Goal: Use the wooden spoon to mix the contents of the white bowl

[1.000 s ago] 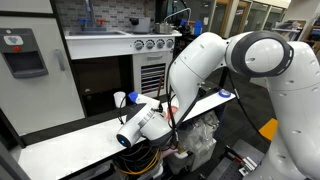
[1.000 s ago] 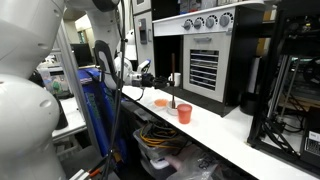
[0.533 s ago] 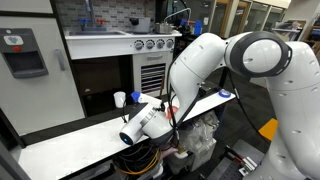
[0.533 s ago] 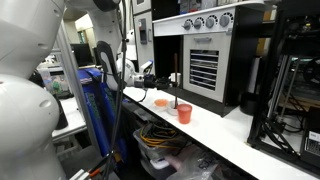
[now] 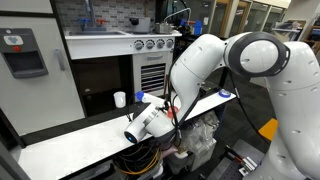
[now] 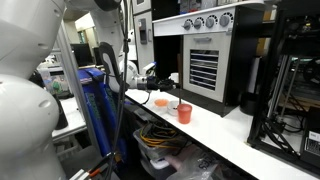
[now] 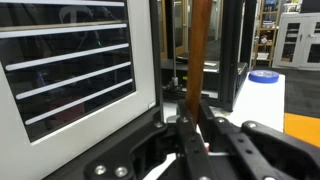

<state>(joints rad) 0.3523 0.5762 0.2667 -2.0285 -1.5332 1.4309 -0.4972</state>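
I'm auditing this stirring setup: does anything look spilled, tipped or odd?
Nothing stands out. The gripper is shut on the wooden spoon, which runs straight up the wrist view. The white cup and the orange cup stand upright; no spill shows.

A long, slim wooden spoon point(image 7: 199, 50) is seen in the wrist view as a smooth reddish-brown handle. It stands straight up the middle of the picture and runs out past the top edge, so its upper end is not shown. It is clamped partway up between the closed dark fingers of the gripper point(image 7: 196, 125). The white bowl can be made out beside the orange cup in an exterior view.
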